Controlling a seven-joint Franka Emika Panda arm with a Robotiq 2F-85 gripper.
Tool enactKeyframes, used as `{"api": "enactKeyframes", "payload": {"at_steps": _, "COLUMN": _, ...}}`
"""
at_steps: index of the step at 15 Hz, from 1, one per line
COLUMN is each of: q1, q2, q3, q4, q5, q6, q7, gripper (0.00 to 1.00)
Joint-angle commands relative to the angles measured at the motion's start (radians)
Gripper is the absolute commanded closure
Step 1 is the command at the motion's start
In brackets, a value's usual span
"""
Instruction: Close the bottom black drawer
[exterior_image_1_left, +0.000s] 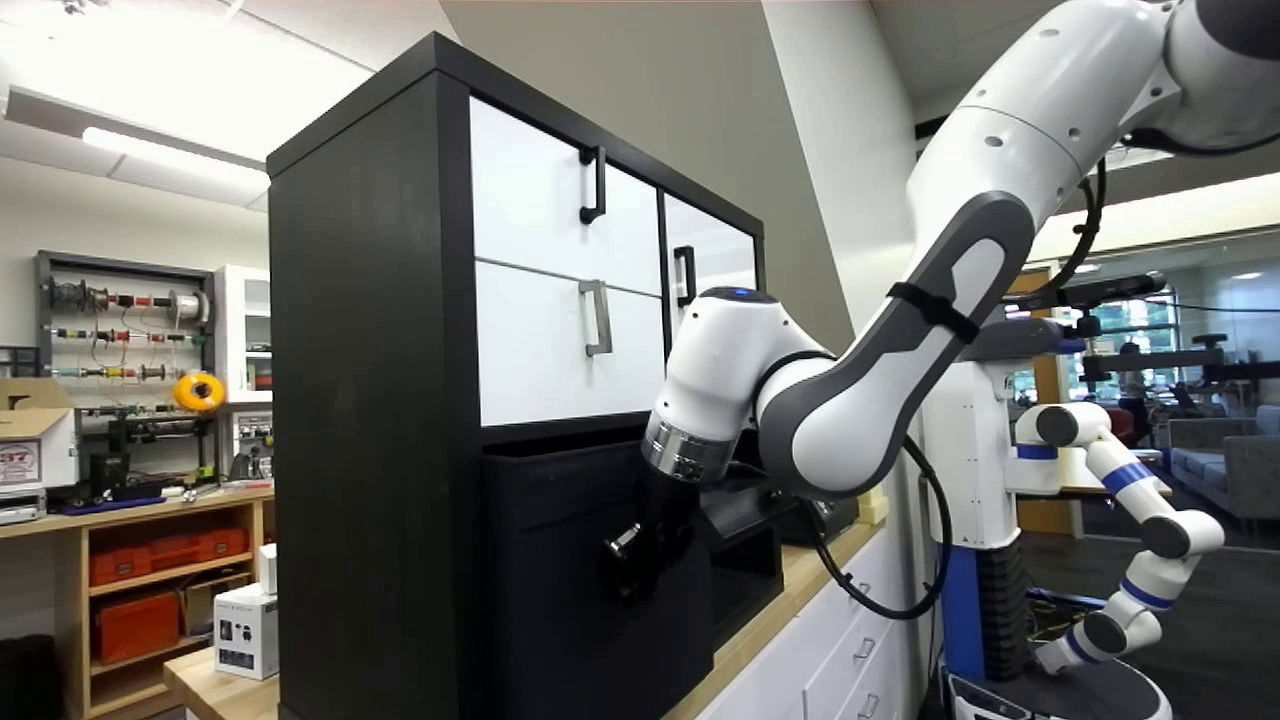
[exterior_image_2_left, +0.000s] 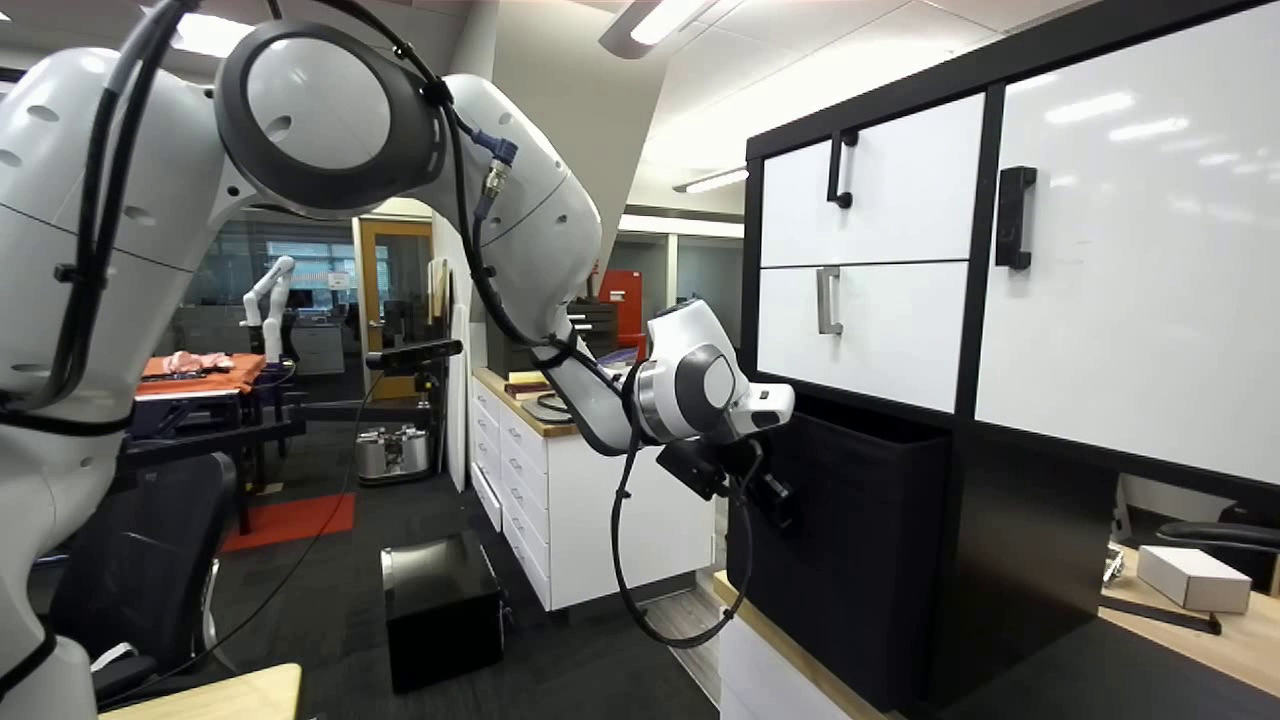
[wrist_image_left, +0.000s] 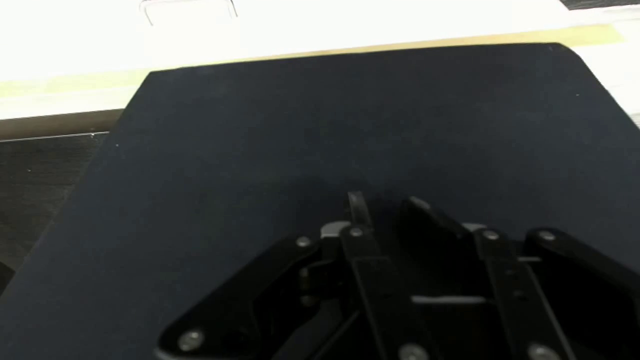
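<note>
Black and plain, the drawer (exterior_image_2_left: 850, 575) stuck out near the worktop's (exterior_image_1_left: 745, 643) front edge — the empty gripper (wrist_image_left: 386, 200) faced it, fingers (wrist_image_left: 360, 211) a bit apart.

I see a big, dull black, box-shaped drawer (exterior_image_1_left: 560, 605) with a plain front, low in both exterior views. It stands upright, poking part way out, a dark gap at its top. It fills my wrist view's middle.
</note>
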Motion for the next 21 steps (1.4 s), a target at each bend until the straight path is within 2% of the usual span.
{"api": "enactKeyframes", "payload": {"at_steps": 1, "q1": 0.001, "q2": 0.019, "q3": 0.004, "q4": 0.032, "q5": -0.003, "q6": -0.002, "q7": -0.016, "gripper": 0.44}}
{"api": "enactKeyframes", "payload": {"at_steps": 3, "q1": -0.02, "q2": -0.005, "q3": 0.035, "q4": 0.0, "q5": 0.022, "q6": -0.024, "q7": -0.061, "gripper": 0.32}}
{"api": "enactKeyframes", "payload": {"at_steps": 4, "q1": 0.055, "q2": -0.035, "q3": -0.031, "q4": -0.034, "q5": 0.159, "q6": -0.039, "q7": -0.172, "gripper": 0.27}}
{"api": "enactKeyframes", "payload": {"at_steps": 7, "q1": 0.064, "q2": -0.101, "q3": 0.011, "q4": -0.08, "q5": 0.383, "q6": -0.176, "q7": -0.363, "gripper": 0.05}}
{"api": "enactKeyframes", "payload": {"at_steps": 8, "q1": 0.081, "q2": -0.129, "q3": 0.009, "q4": -0.092, "q5": 0.431, "q6": -0.235, "q7": -0.395, "gripper": 0.02}}
{"api": "enactKeyframes", "payload": {"at_steps": 10, "q1": 0.118, "q2": -0.175, "q3": -0.004, "q4": -0.106, "q5": 0.484, "q6": -0.342, "q7": -0.426, "gripper": 0.0}}
{"api": "enactKeyframes", "payload": {"at_steps": 13, "q1": 0.153, "q2": -0.252, "q3": -0.014, "q4": -0.13, "q5": 0.503, "q6": -0.477, "q7": -0.431, "gripper": 0.0}}
{"api": "enactKeyframes", "payload": {"at_steps": 21, "q1": 0.146, "q2": -0.382, "q3": -0.012, "q4": -0.153, "q5": 0.545, "q6": -0.718, "q7": -0.515, "gripper": 0.0}}
